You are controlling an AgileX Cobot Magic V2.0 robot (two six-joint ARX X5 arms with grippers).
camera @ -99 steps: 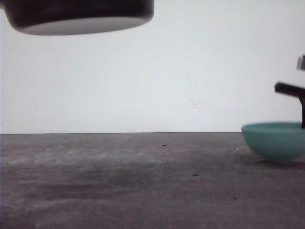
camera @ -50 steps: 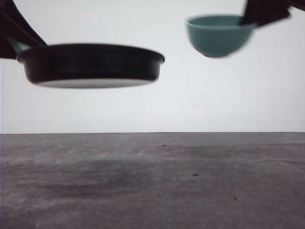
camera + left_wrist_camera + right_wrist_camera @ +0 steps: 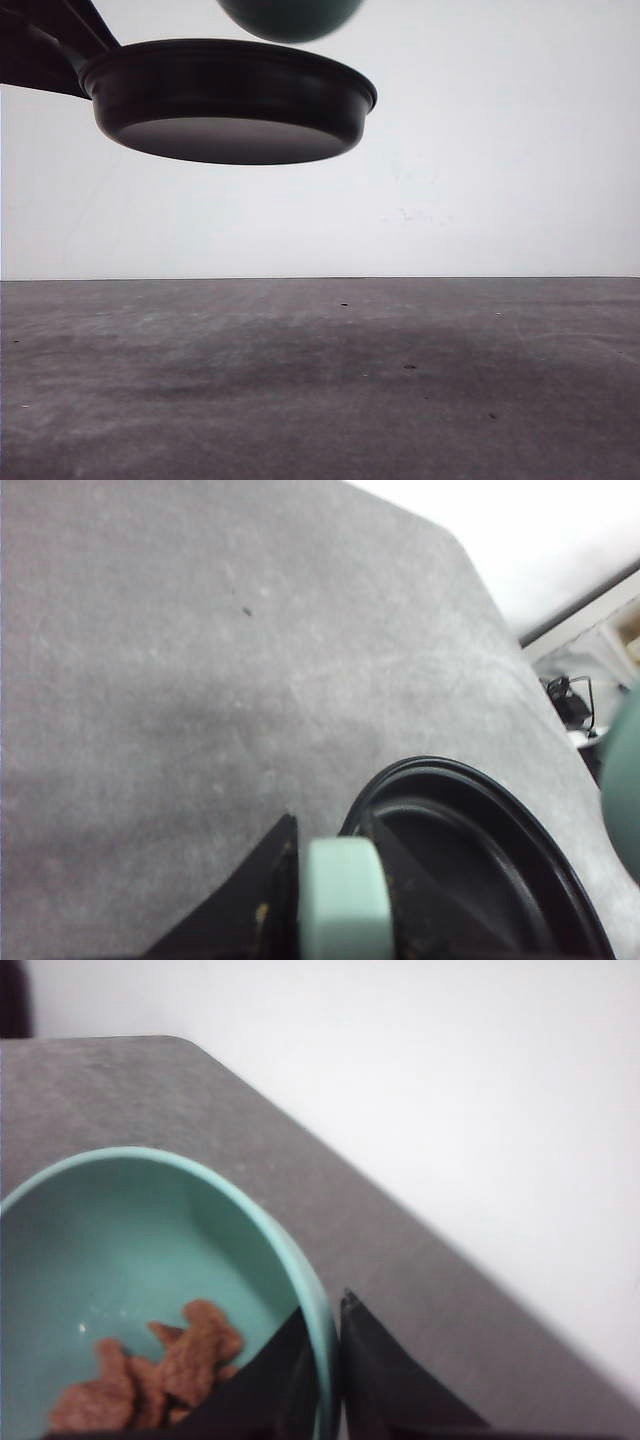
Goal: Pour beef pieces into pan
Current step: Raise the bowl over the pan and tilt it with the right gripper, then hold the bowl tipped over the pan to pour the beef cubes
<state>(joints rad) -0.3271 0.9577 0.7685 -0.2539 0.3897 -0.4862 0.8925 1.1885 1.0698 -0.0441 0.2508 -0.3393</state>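
Pan aloft above the table, left gripper clamped on its mint handle. Teal bowl just above the pan's rim at 12 o'clock. Right gripper pinches the bowl's rim; beef pieces heaped in the bowl's bottom.

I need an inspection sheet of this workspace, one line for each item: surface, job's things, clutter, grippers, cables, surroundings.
Surface: grey table, mottled, with a few small dark specks.
Job's things: black pan held in the air, mint-green handle; teal bowl held above the pan; beef pieces lie in the bowl.
Clutter: nothing seen.
Grippers: left gripper shut on the pan's handle; right gripper shut on the bowl's rim, one finger inside, one outside.
Cables: dark wires past the table's edge.
Surroundings: plain white wall behind the table.
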